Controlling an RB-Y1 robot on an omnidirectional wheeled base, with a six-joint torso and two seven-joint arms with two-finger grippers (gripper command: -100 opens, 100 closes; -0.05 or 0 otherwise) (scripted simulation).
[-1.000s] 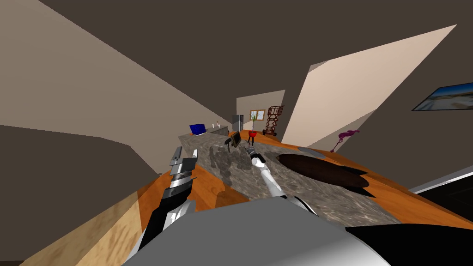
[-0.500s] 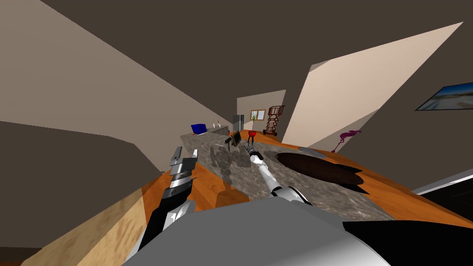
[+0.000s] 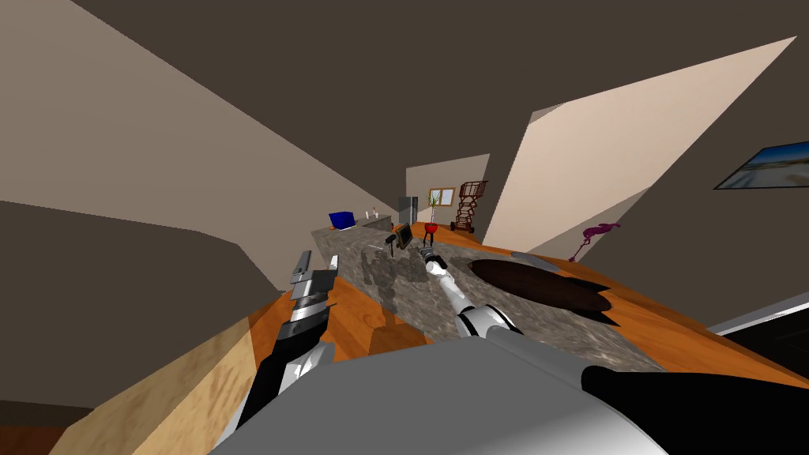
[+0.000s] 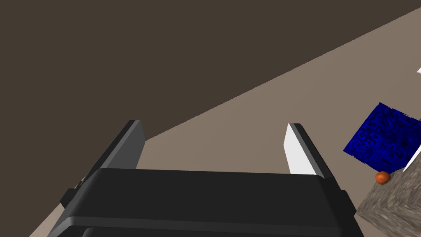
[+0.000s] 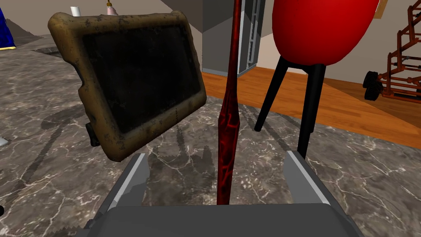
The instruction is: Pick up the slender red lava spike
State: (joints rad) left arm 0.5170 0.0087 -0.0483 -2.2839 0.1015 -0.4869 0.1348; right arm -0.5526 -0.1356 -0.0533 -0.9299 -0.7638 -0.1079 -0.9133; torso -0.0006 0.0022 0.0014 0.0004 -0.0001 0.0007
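- Since the red lava spike stands upright on the marble table, the right gripper sits level with it, jaws apart, one on each side, not touching.
- Spike is between the dark tablet and the red black-legged plant pot. Tight, so a straight close looks safest.
- Left gripper is parked near left, jaws open and empty.

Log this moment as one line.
right gripper: open, straddling upright red spike, not yet closed | left gripper: open, empty | surface: marble counter
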